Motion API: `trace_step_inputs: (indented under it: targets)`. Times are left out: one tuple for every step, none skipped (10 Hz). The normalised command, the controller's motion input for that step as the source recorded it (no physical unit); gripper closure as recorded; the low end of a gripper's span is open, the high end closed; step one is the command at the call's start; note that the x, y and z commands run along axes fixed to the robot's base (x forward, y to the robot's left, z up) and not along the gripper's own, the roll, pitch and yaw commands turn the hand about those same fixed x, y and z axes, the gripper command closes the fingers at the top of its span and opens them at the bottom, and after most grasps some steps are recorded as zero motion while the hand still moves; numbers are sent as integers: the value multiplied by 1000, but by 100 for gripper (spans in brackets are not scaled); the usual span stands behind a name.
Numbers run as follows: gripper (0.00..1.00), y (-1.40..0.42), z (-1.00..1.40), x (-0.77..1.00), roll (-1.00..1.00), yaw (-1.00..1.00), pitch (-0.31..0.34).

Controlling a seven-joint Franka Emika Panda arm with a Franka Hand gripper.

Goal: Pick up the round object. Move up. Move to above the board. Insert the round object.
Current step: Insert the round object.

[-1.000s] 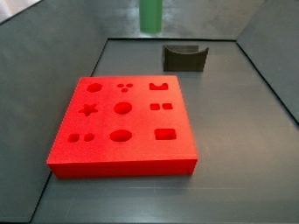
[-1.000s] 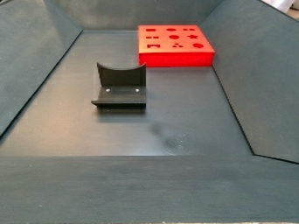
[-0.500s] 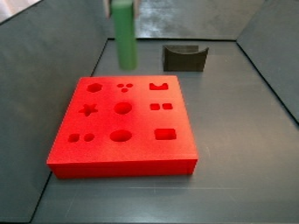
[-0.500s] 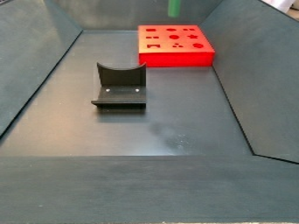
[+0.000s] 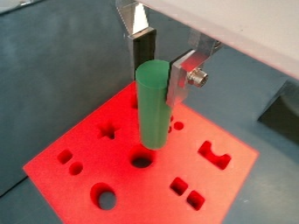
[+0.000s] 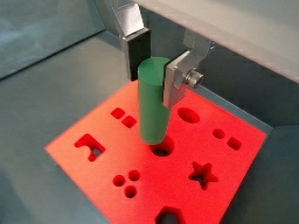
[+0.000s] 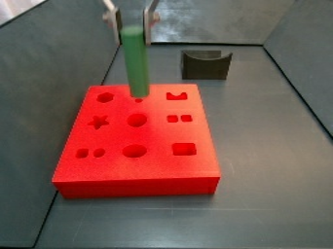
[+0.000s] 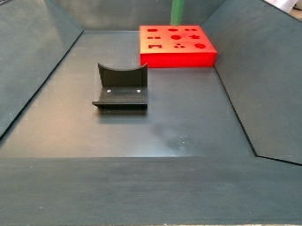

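The peg stands upright, long axis vertical, its lower end just above the board near the board's middle. It hangs straight down at 6 o'clock from the gripper. In both wrist views the silver fingers are closed narrowly on the peg's top, pads touching its sides, its lower end near a round hole.

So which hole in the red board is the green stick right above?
The plain round hole in the board's middle. The green peg, held by the gripper, hangs over it; the star hole and the rest sit off to the sides.
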Motion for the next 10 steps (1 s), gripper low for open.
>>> trace_step_inputs:
  targets:
    - [100, -66, -291, 0, -66, 0, -6]
    - [100, -66, -174, 0, -86, 14, -10]
    - [100, -246, -194, 0, 30, 111, 0]
    - [100, -331, -229, 0, 149, 174, 0]
    - [100, -326, -214, 0, 193, 194, 3]
    - [100, -171, -11, 0, 51, 46, 0]
    - [100, 0, -57, 0, 71, 63, 0]
    - [100, 0, -103, 0, 201, 254, 23]
    - [100, 0, -129, 0, 230, 334, 10]
    - [100, 0, -103, 0, 163, 389, 0]
